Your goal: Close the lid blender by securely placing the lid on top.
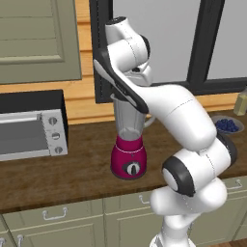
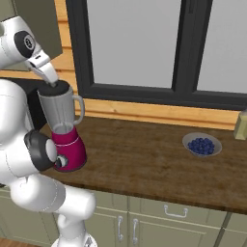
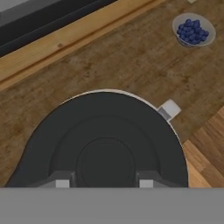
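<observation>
Atop the blender [image 2: 61,126] jar, the lid [image 3: 103,142] sits clamped between closed jaws.

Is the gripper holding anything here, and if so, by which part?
Yes. The gripper is shut on the black lid, fingers at either side of its raised centre knob, with the lid at the blender jar's rim.
</observation>
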### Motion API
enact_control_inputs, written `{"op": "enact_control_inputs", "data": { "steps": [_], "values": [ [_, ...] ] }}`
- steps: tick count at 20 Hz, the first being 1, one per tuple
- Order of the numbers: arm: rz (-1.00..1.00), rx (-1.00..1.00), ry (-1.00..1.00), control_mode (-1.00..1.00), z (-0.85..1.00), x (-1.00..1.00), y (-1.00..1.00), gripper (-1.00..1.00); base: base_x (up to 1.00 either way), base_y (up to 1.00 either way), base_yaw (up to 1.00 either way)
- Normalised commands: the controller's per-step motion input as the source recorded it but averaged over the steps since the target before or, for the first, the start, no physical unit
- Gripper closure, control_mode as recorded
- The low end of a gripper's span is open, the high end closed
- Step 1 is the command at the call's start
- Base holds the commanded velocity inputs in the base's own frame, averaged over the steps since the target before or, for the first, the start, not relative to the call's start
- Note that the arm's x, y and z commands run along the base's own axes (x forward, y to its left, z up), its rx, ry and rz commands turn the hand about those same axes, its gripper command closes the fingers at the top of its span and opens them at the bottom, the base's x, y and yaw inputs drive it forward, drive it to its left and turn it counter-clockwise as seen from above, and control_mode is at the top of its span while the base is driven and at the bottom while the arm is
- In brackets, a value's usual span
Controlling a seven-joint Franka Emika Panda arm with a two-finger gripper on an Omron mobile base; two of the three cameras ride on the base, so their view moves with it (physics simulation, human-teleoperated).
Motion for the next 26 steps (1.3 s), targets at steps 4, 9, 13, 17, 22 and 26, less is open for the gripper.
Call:
{"op": "enact_control_inputs", "data": {
  "steps": [4,9,13,17,22,26],
  "values": [
    [0.0,0.0,0.0,-1.0,0.0,-0.21,-0.01,1.0,0.0,0.0,0.0],
    [0.0,0.0,0.0,-1.0,0.0,-0.2,0.0,1.0,0.0,0.0,0.0],
    [0.0,0.0,0.0,-1.0,-0.04,0.02,-0.04,1.0,0.0,0.0,0.0],
    [-0.02,-0.01,0.0,-1.0,-0.09,0.34,-0.18,1.0,0.0,0.0,0.0],
    [-0.03,0.0,0.0,-1.0,-0.05,0.45,-0.19,1.0,0.0,0.0,0.0],
    [-0.01,0.0,-0.03,-1.0,-0.1,0.16,-0.1,1.0,0.0,0.0,0.0]
  ]
}}
